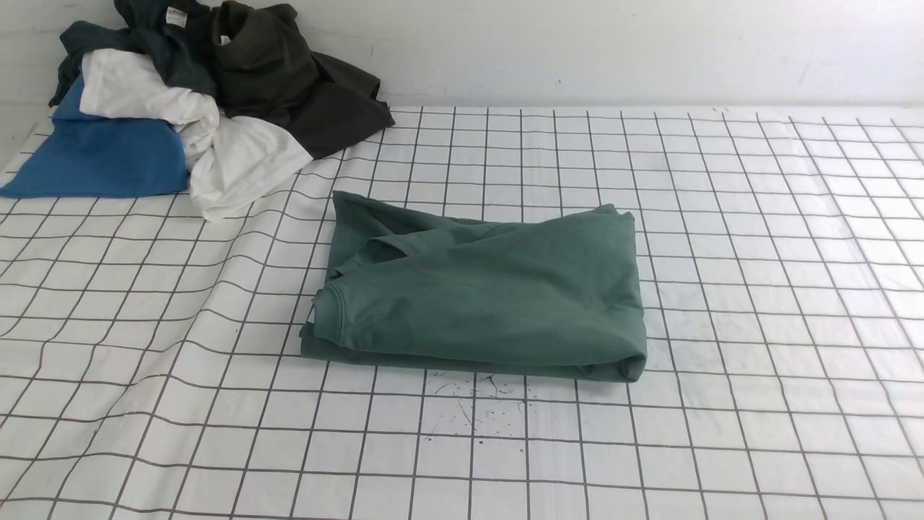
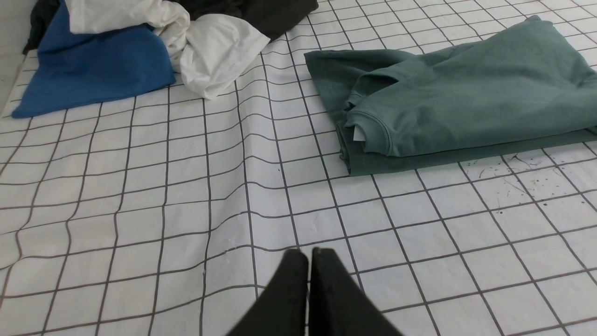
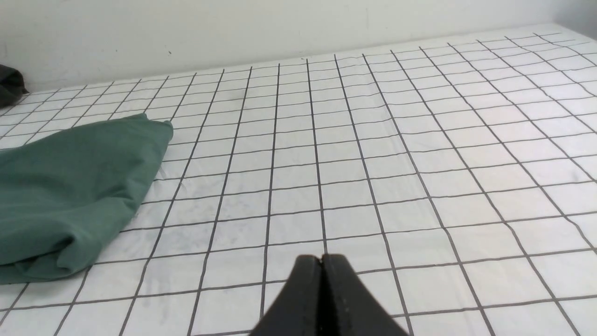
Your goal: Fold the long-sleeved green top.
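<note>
Sage-green cotton sits in a compact rectangle near the middle of the desk: the green long-sleeved top looks folded already, stacked in at least two layers, with the ribbed collar showing at its left end and no sleeve hanging loose. By my reading the task is essentially finished; at most a little squaring-up remains, since the far edge shows a few soft creases and one tucked flap behind the collar. The chest logo is not visible, probably folded inward, though that cannot be confirmed from these angles.

Neither arm appears in the front view. The left pincer hangs over bare grid-patterned cloth, near the top's collar end but clear of it, its tips pressed together and holding nothing. The right pincer is likewise closed and empty, well to the right of the top's rounded fold edge.

At the far left corner lies a pile of other clothes, blue, white and dark, apart from the top.
</note>
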Controlling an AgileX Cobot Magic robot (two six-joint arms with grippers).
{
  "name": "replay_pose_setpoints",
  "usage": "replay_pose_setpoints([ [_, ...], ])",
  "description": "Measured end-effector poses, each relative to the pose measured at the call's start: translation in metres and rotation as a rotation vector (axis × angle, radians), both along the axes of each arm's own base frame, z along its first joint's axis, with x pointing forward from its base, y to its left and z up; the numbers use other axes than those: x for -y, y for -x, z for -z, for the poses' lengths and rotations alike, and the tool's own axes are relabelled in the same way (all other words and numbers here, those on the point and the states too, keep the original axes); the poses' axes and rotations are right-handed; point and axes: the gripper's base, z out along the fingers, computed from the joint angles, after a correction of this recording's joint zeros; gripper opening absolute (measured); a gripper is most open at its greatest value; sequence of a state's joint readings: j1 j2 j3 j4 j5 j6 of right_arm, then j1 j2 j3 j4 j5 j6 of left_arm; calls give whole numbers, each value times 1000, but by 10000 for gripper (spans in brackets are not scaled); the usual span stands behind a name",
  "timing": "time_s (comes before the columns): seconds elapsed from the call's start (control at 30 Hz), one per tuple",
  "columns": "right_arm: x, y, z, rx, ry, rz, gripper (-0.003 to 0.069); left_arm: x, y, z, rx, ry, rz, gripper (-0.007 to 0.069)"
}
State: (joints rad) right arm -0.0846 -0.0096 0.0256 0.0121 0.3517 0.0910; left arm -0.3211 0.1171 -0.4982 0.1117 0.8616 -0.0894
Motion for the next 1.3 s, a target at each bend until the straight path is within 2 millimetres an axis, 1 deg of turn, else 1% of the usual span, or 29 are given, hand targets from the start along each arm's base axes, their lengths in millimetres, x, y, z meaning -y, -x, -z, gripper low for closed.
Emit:
replay_pose_setpoints([
  [0.9, 0, 0, 0, 0, 1, 0, -14, 0, 0, 0, 0, 0, 0, -7],
  [1.0, 0, 0, 0, 0, 1, 0, -14, 1, -2, 4, -1, 5, 1, -7],
  [1.2, 0, 0, 0, 0, 1, 0, -14, 5, -9, 17, 151, 88, -69, -7],
  [1.23, 0, 0, 0, 0, 1, 0, -14, 4, -13, 25, 218, 90, -115, -7],
  [1.27, 0, 0, 0, 0, 1, 0, -14, 4, -14, 27, 233, 88, -120, -7],
  [1.3, 0, 0, 0, -1, 0, 0, -14, 3, -19, 38, 284, 78, -167, -7],
])
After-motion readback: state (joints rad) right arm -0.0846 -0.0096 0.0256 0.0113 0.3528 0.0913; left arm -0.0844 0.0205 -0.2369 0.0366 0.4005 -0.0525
